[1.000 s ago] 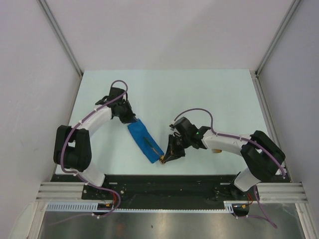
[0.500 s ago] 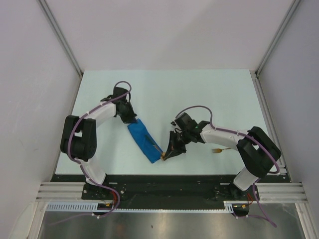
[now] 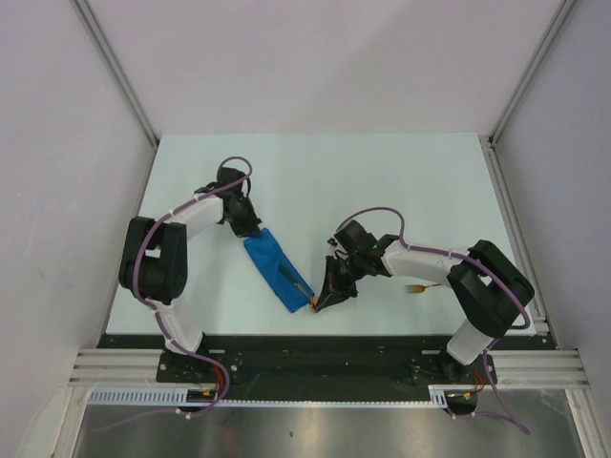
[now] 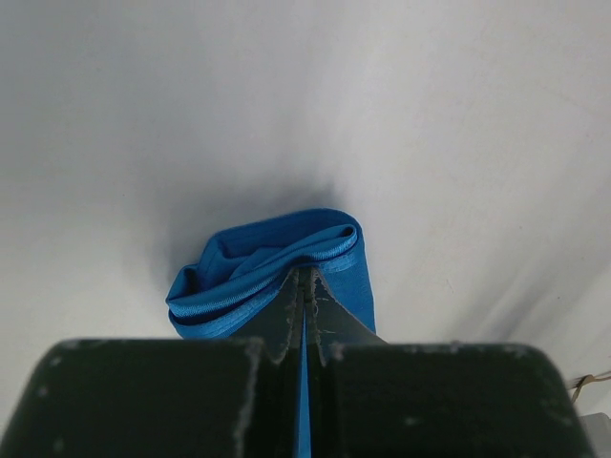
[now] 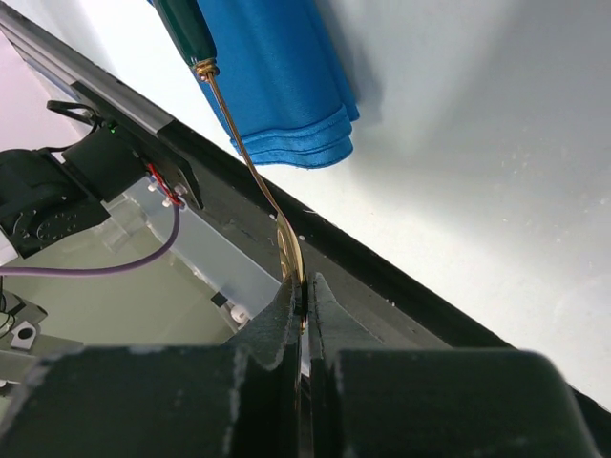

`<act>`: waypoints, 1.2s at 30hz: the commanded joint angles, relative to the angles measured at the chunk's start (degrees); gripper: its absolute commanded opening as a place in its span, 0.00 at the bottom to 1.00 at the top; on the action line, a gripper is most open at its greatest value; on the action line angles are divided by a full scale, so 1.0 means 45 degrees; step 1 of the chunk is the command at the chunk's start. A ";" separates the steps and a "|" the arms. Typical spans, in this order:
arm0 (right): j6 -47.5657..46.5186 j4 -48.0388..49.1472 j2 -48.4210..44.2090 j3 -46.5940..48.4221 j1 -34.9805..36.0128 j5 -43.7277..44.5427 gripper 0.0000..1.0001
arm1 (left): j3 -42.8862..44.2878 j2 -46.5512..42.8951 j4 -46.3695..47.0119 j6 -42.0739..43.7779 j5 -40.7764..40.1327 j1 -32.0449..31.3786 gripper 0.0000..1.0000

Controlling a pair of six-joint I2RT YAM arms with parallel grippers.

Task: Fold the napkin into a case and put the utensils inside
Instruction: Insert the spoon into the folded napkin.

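Observation:
The blue case [image 3: 275, 267] lies as a narrow oblong, slanting from far left to near right. My left gripper [image 3: 252, 230] is shut on its far end; the left wrist view shows the cloth [image 4: 272, 253] bunched at the gripper [image 4: 305, 277], with a blue strip between the jaws. My right gripper [image 3: 318, 301] is just off the case's near end, shut on the gold head of the spoon [image 5: 258, 176], seen edge-on at the gripper [image 5: 304, 286]. Its dark green handle [image 5: 186, 27] reaches over the case [image 5: 277, 86]. The fork [image 3: 417, 287] lies on the table on the near side of the right forearm.
The pale table [image 3: 382, 191] is walled by white panels at the left, right and back. A black rail [image 3: 315, 348] runs along the near edge, close under the right gripper; it also shows in the right wrist view [image 5: 410, 315].
The left arm's elbow has swung in and back while its gripper stayed on the case's far end. The right forearm shifted, uncovering the fork. The right gripper with the spoon barely moved.

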 commanded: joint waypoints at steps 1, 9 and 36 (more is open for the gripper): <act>-0.0038 0.0287 0.0015 -0.0136 -0.0043 -0.0336 0.00 | 0.0306 0.0046 0.0198 0.0364 -0.0282 0.0130 0.00; 0.0196 0.0969 0.0639 0.0117 -0.0140 -0.0530 0.00 | 0.0189 0.0046 0.0237 0.0345 -0.0340 0.0130 0.00; 0.0451 0.3314 0.3999 0.2773 -0.0589 -0.0376 0.00 | -0.0124 -0.0032 0.0393 0.0267 -0.0184 0.0130 0.00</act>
